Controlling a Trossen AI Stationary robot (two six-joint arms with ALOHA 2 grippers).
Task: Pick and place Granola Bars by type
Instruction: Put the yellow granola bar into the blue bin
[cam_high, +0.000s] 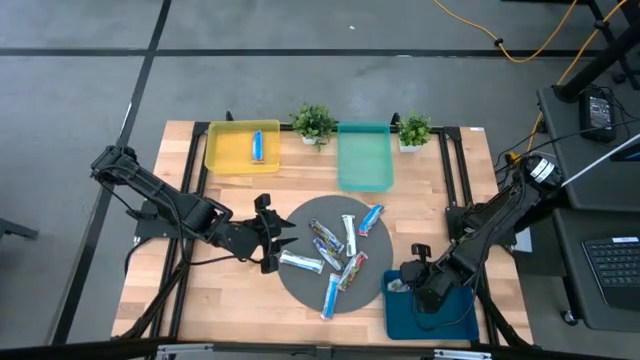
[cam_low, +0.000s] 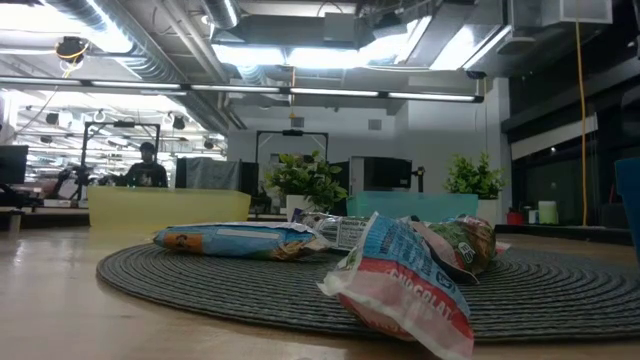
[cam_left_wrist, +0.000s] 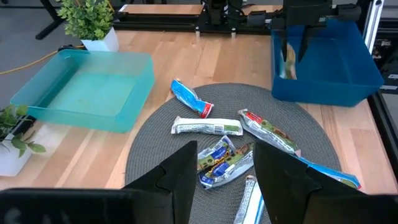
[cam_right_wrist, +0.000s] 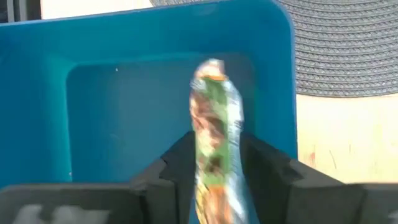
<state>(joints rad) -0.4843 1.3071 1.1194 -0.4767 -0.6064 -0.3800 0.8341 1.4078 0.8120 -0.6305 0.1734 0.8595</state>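
Right gripper (cam_right_wrist: 214, 168): over the dark blue bin (cam_right_wrist: 124, 106), fingers loosely flanking a green-marked bar (cam_right_wrist: 214, 124); grip or release could not be told.
Left gripper (cam_left_wrist: 224, 180): half-open, empty, at the mat's (cam_high: 300, 285) edge.
Sorted: one blue bar (cam_high: 257, 146) lay in the yellow tray (cam_high: 225, 150).
Unfilled: teal tray (cam_high: 364, 165), far ahead.
Remaining: seven-odd bars (cam_high: 330, 255) on the mat, ahead of the left gripper.

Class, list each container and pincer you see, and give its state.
Yellow tray: holds one blue bar.
Teal tray: empty.
Dark blue bin: green bar over it.
Right pincer: green bar between its fingers.
Left pincer: open, empty, at the mat's edge.
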